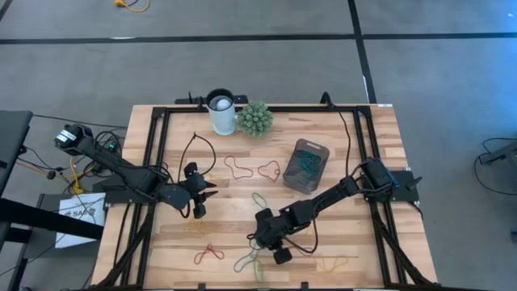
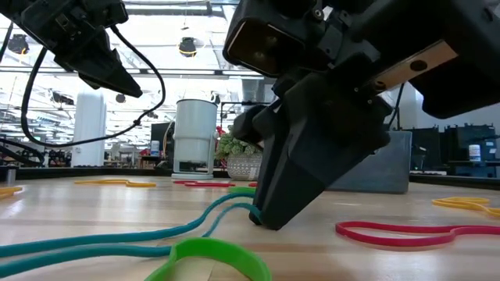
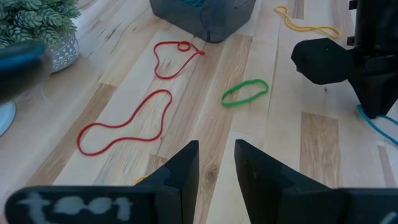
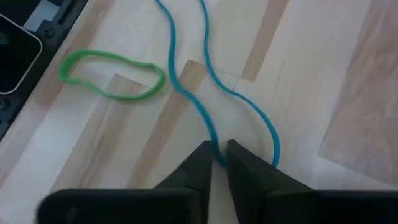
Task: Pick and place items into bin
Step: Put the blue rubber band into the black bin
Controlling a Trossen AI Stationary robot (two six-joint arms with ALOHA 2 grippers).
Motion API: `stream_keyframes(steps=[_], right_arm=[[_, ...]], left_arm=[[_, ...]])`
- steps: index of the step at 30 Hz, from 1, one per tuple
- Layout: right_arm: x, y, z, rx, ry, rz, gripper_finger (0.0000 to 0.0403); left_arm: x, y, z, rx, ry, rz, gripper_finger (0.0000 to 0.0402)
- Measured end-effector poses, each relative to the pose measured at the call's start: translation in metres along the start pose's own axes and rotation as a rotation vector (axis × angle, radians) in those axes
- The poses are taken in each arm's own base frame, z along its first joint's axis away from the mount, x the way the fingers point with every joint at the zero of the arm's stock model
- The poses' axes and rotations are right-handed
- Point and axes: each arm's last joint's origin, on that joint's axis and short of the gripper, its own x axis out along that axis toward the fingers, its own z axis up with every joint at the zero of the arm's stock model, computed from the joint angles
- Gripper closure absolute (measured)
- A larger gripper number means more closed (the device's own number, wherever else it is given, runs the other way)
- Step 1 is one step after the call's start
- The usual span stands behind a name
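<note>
Rubber bands lie loose on the wooden table: red ones (image 1: pixel 238 167) (image 3: pixel 127 124), a green one (image 3: pixel 244 91), yellow ones (image 1: pixel 331 263) and a light green one (image 4: pixel 112 78). A teal band (image 4: pixel 205 93) lies near the front edge. My right gripper (image 4: pixel 214 163) stands on it, tips down at the table (image 2: pixel 262 218), shut on one strand. The grey bin (image 1: pixel 307 164) sits right of centre and holds teal bands. My left gripper (image 3: pixel 216 165) hovers open above the table at centre left (image 1: pixel 200 198), with nothing between its fingers. My right gripper pinches one strand of the teal band (image 4: pixel 213 144) between its two fingertips, close to where the loop bends round. The fingers slant down from above and reach the tabletop. The band lies slack on the wood, its two strands running away from the fingers.
A white cup (image 1: pixel 220 111) and a green spiky plant (image 1: pixel 254 118) stand at the far edge. A black cable (image 1: pixel 198 149) loops over the wood near the left arm. A red band (image 1: pixel 208 255) lies near the front edge. Black frame rails run along the table's sides.
</note>
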Motion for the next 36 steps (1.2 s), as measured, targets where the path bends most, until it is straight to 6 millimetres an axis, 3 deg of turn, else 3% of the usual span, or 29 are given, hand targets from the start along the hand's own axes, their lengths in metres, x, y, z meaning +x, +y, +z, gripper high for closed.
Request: stream_keyframes(steps=[2,6,10,17,23,27,36], right_arm=[[0.0,0.0,0.001,-0.008,-0.008,0.01,0.0394],[0.0,0.0,0.001,-0.008,-0.009,0.014,0.0395],[-0.018,0.004,0.005,0.0,0.004,0.021,0.04],[-0.09,0.017,0.029,-0.015,-0.081,-0.04,0.0402],[-0.12,0.024,0.037,-0.073,-0.146,-0.095,0.0402],[-0.137,0.022,0.025,-0.054,-0.027,-0.215,0.0402],[-0.224,0.012,0.011,0.004,-0.013,-0.457,0.0403]], left_arm=[[0.0,0.0,0.0,0.0,0.0,0.0,0.0308],[0.0,0.0,0.0,0.0,0.0,0.0,0.0308],[0.0,0.0,0.0,0.0,0.0,0.0,0.0308],[0.0,0.0,0.0,0.002,0.003,0.001,0.0308],[0.0,0.0,-0.001,0.003,0.005,0.002,0.0308],[0.0,0.0,-0.001,0.002,0.005,0.003,0.0308],[0.0,0.0,-0.001,0.003,0.006,0.003,0.0308]])
